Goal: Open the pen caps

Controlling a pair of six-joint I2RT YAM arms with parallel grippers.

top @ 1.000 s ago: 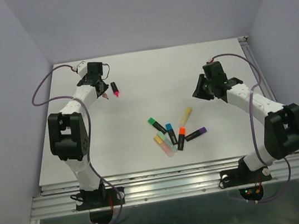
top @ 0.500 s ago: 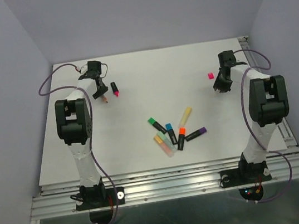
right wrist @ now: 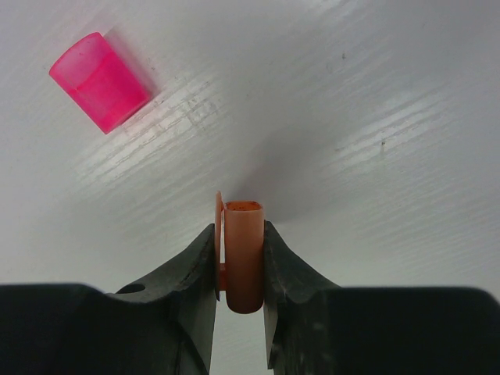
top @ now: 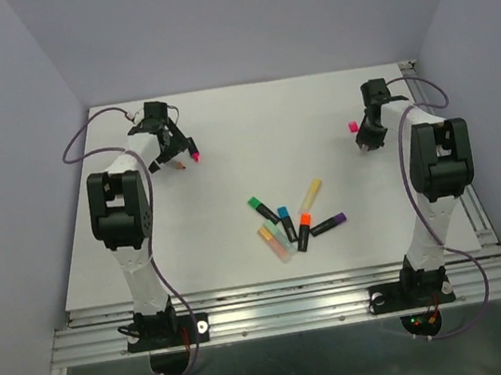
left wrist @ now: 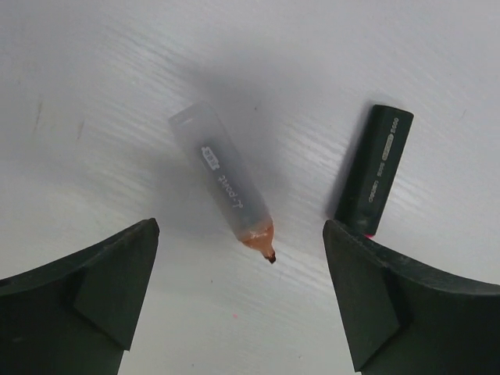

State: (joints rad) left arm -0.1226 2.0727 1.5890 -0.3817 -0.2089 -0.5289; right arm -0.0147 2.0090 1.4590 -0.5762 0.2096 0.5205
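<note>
Right wrist view alone shows orange cap (right wrist: 244, 266) pinched in right gripper (right wrist: 240, 231); pink cap (right wrist: 100, 81) lies nearby. Left gripper (left wrist: 238, 234) gapes wide, holding nothing, astride pale pen (left wrist: 223, 183).

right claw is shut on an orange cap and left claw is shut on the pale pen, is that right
No. The left claw is open; the pale pen lies loose between its jaws, as the left wrist view shows. The right claw is indeed shut on the orange cap.
</note>
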